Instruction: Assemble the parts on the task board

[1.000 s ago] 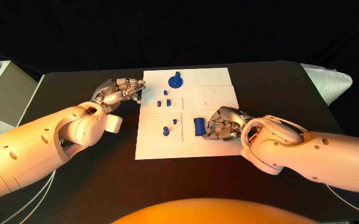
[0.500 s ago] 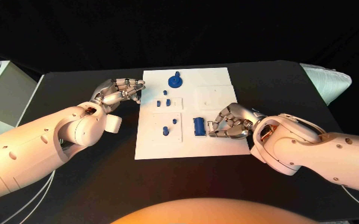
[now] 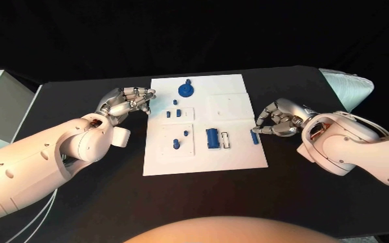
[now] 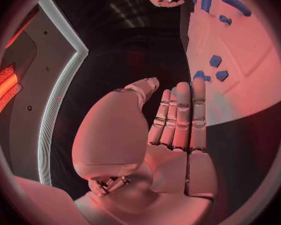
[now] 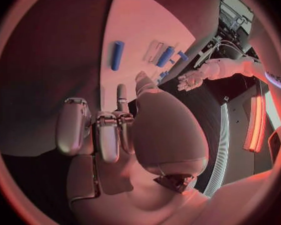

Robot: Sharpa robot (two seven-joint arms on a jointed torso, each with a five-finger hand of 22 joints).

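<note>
White and flat, the task board (image 3: 235, 158) lies in the middle of the black worktop (image 3: 97, 198), its long sides running toward the far edge. Off the board's left edge, toward the worktop's left side, the left robot hand (image 3: 130, 101) hovers with its fingers loosely curled and apart, holding nothing; the left wrist view shows its fingers (image 4: 181, 115) straight and side by side, just short of the board's near corner. On the board, nearest the far edge, sits a blue round disc part (image 3: 187, 89) with a small knob. Nearer, on the left half, two small blue pegs (image 3: 172, 113) stand side by side in a raised square, and nearer still two more small blue pieces (image 3: 181, 137) sit in a second square. Right of these a blue cylinder (image 3: 212, 138) lies along the board, with a small white clip-like piece (image 3: 226, 139) just beside it. At the board's right edge lies a short blue bar (image 3: 255, 138), just beside the fingertips of the right robot hand (image 3: 280, 122). That hand rests over the board's right edge with its fingers curled inward; whether they touch the bar cannot be told.
</note>
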